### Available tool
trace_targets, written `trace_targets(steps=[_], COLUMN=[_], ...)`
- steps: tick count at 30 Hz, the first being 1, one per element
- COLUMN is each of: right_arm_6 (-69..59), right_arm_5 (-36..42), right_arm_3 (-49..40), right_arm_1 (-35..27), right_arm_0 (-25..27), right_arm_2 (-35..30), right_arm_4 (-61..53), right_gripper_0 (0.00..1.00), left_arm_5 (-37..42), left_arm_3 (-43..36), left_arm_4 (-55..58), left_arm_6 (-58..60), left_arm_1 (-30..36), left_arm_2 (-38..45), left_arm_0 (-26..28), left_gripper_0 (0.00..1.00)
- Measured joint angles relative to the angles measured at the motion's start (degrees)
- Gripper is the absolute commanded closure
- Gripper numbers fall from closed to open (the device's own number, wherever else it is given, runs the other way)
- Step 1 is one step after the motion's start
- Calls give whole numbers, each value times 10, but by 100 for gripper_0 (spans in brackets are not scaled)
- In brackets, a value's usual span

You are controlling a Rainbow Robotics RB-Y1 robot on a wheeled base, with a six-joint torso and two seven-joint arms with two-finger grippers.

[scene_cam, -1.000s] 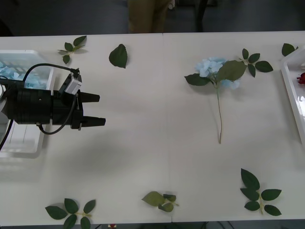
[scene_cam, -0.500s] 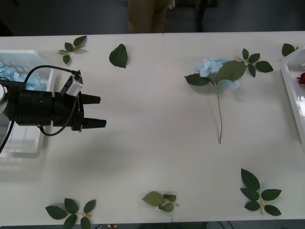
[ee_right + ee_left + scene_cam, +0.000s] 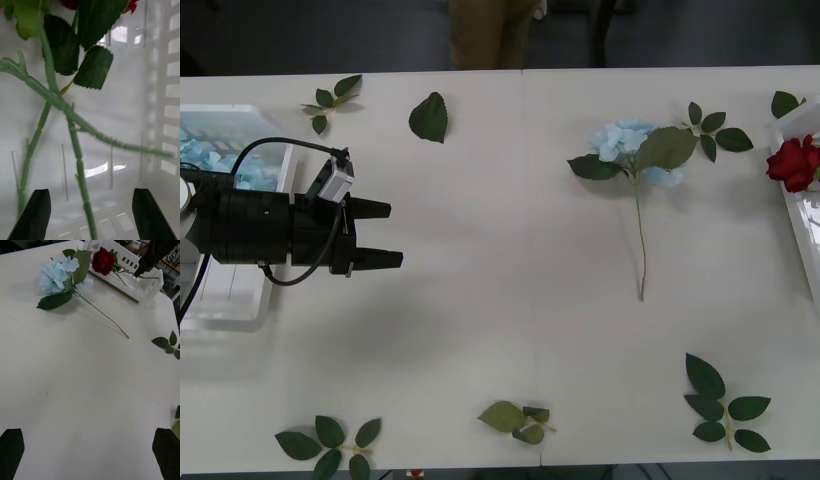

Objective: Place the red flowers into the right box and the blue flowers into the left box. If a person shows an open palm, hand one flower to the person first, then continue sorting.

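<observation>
Front view: left gripper (image 3: pixel 392 233), jaws apart and empty, hovers beside the left box (image 3: pixel 220 300) holding blue blooms; one blue flower (image 3: pixel 635 150) remains on the counter (image 3: pixel 500 300). Right wrist view: right gripper (image 3: pixel 90 213), jaws apart, above red rose stems (image 3: pixel 78 165) in the right box (image 3: pixel 165 112).

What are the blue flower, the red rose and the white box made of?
The blue flower looks like cloth petals, soft and matte, on a thin stiff stem, probably plastic. The red rose seems velvety fabric; its stem shows moulded ridges, so likely plastic. The right box looks like smooth, slightly glossy white plastic with slotted walls.
</observation>
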Motion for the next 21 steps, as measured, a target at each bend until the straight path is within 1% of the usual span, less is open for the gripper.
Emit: trace_targets(steps=[1,3,5,7,10,13,16,19,21], right_arm_6=[-3,-9,-36,-88,-167,-184,-228,-317,-345], right_arm_5=[24,100,165,212,255,271,265,226,196], right_arm_3=[-4,-28,-68,-125,-211,-271,-296,-300,-302], right_arm_1=[0,0,0,0,0,0,0,0,4], right_arm_0=[0,0,0,0,0,0,0,0,0], right_arm_2=[0,0,2,10,33,60,92,145,189], right_arm_4=[-10,-36,-54,-74,-114,-172,-230,-256,-258], right_gripper_0=[37,37,37,37,37,37,37,37,37], left_arm_5=[0,0,0,0,0,0,0,0,0], left_arm_3=[0,0,0,0,0,0,0,0,0], left_arm_4=[0,0,0,0,0,0,0,0,0], left_arm_6=[0,0,0,0,0,0,0,0,0], left_arm_1=[0,0,0,0,0,0,0,0,0], left_arm_2=[0,0,0,0,0,0,0,0,0], left_arm_0=[0,0,0,0,0,0,0,1,1], left_gripper_0=[0,0,0,0,0,0,0,0,0])
